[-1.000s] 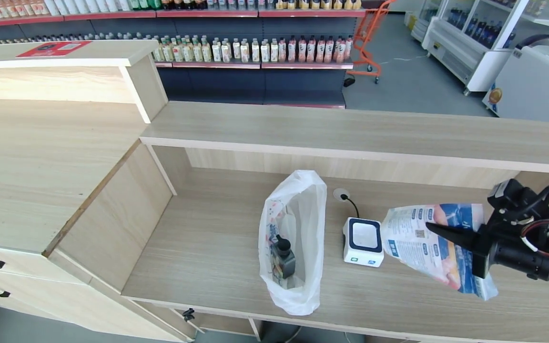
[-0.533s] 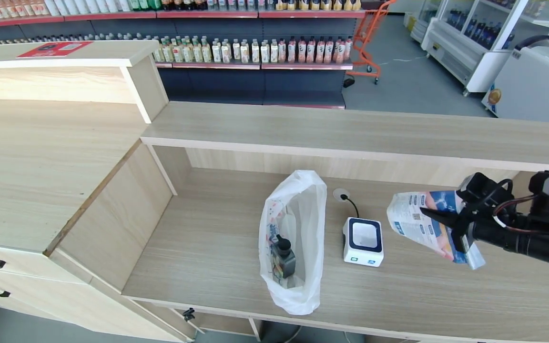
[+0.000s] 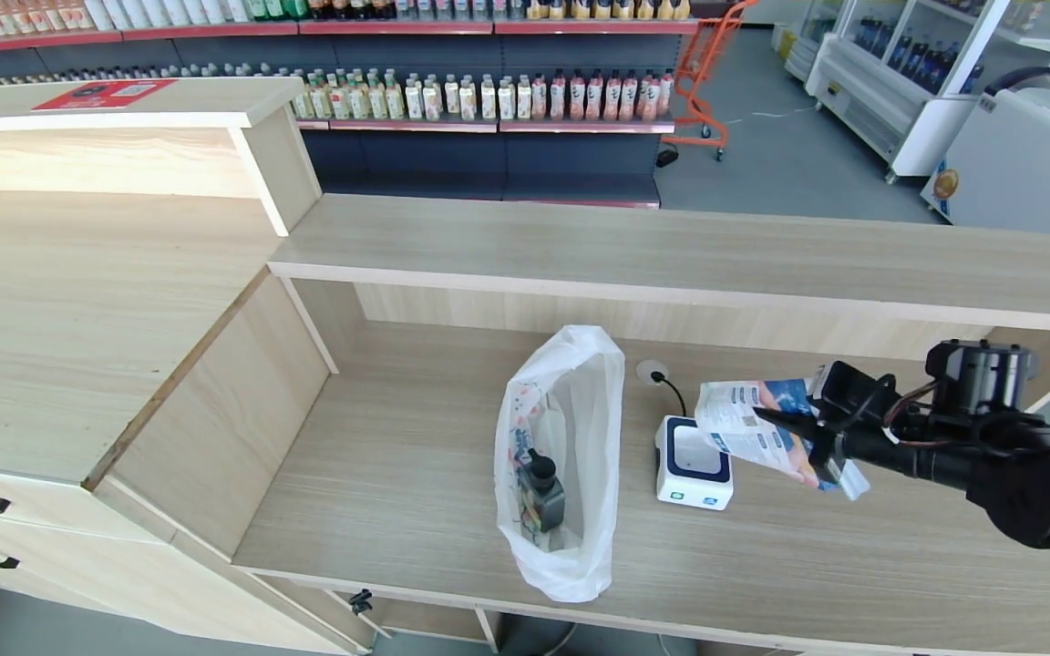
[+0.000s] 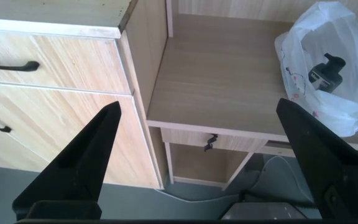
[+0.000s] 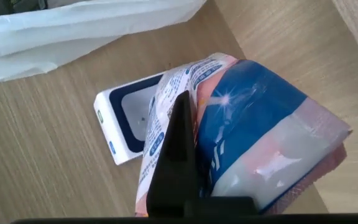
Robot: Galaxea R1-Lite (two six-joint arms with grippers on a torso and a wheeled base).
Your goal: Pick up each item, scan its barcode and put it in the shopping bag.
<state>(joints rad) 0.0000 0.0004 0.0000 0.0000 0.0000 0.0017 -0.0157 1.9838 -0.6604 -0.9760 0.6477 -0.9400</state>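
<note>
The right gripper [image 3: 780,424] clamps a blue-and-white packet [image 3: 733,415] — its print too small to read — just over the scanner [image 3: 691,469]; the left gripper [image 4: 197,104] has fingers spread wide.

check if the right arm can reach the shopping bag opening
Probably yes: the right gripper holds the packet above the barcode scanner, and the shopping bag just beyond it stands open, nothing taller between.

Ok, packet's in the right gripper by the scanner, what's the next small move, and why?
Probably shift the packet a little left, over the scanner window: the right gripper holds it with just its leading edge above the scanner's right side.
</note>
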